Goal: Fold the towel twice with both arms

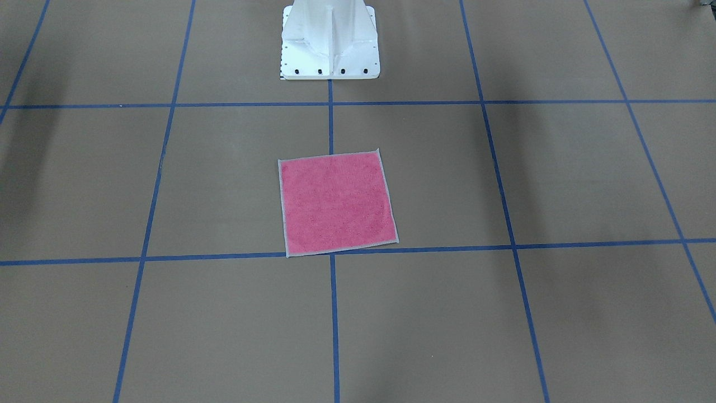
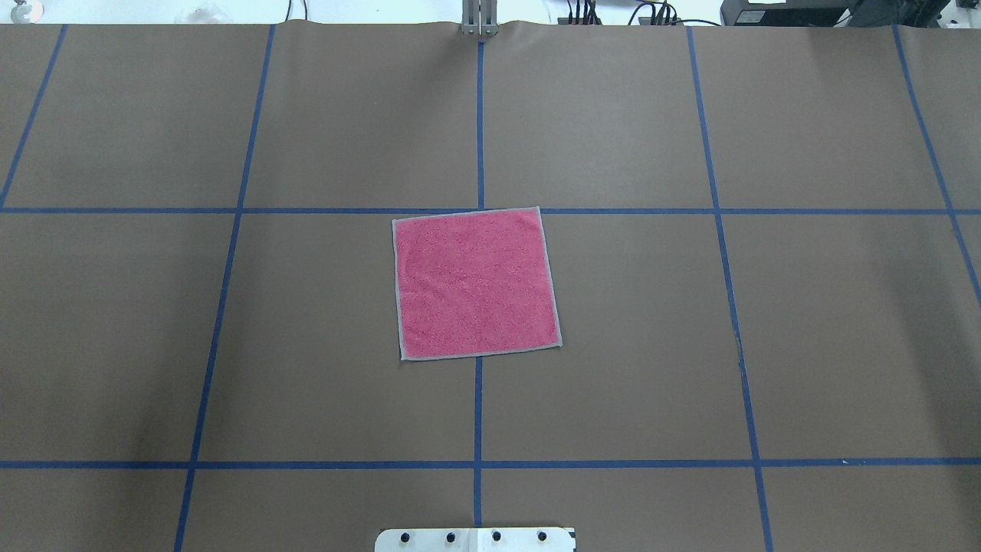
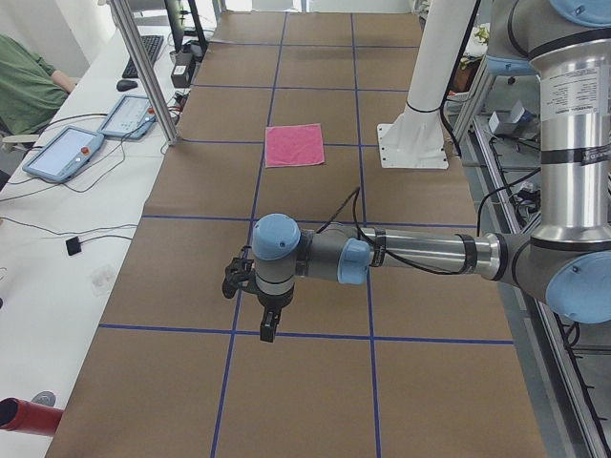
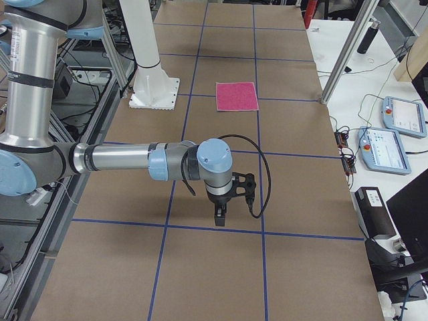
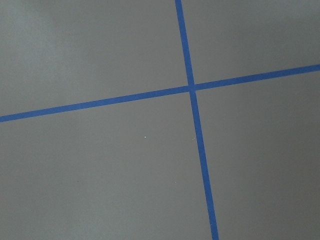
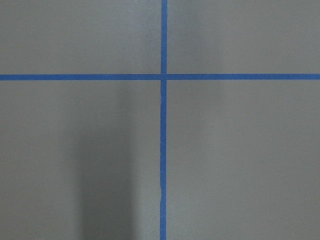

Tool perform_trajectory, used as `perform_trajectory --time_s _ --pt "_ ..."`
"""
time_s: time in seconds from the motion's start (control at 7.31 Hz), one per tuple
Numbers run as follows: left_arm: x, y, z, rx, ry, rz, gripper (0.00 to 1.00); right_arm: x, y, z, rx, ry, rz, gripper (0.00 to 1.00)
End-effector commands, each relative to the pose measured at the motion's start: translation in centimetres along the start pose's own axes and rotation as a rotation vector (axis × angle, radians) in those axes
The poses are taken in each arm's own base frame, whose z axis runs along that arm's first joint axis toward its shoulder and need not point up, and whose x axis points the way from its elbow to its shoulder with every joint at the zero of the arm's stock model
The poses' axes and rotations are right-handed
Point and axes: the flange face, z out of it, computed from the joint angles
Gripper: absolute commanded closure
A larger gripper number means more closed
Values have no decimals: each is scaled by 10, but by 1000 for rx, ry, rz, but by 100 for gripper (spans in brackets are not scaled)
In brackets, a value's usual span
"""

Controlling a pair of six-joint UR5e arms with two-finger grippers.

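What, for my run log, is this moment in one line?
stage: pre-fold | towel: flat, pink up | left claw: away from towel, state unclear | right claw: away from towel, state unclear

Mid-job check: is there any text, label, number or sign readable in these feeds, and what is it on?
No text is readable in any view.
Small print on the left arm's silver tube: too small to read.
Screens of the two teach pendants: too blurred to read.
The towel shows no label; the table bears only blue tape lines.
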Motion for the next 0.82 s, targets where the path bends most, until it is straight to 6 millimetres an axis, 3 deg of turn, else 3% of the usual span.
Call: perform_trajectory --time_s 0.0,0.41,0.55,0.68 --pt "0 0 1 -2 3 -2 0 -2 0 -3 3 -9 2 0" --pt "2 -6 -2 5 6 -1 0 -7 -6 -7 16 -16 -9 0" --pt "6 -27 -8 20 4 10 0 -20 -29 -17 42 -14 21 0" --pt "18 -76 -21 56 1 44 0 -59 -67 -20 52 -28 69 0"
